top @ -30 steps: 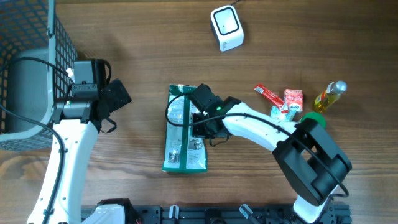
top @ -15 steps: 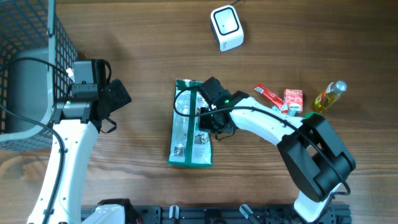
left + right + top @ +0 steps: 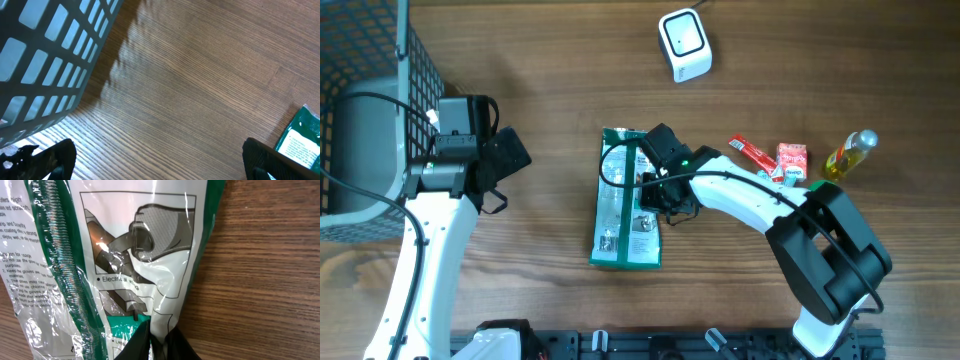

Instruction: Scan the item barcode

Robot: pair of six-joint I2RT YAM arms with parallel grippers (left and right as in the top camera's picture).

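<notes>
You are pinching the green packet (image 3: 620, 225) by its edge, right hand (image 3: 152, 340) narrowed, mid-tabletop, presumably for lifting toward the scanner (image 3: 683, 42).

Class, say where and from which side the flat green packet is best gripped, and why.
The packet lies flat on the table, so probably pinch its thin long right edge, coming low from the right: only an edge can be pinched.
</notes>
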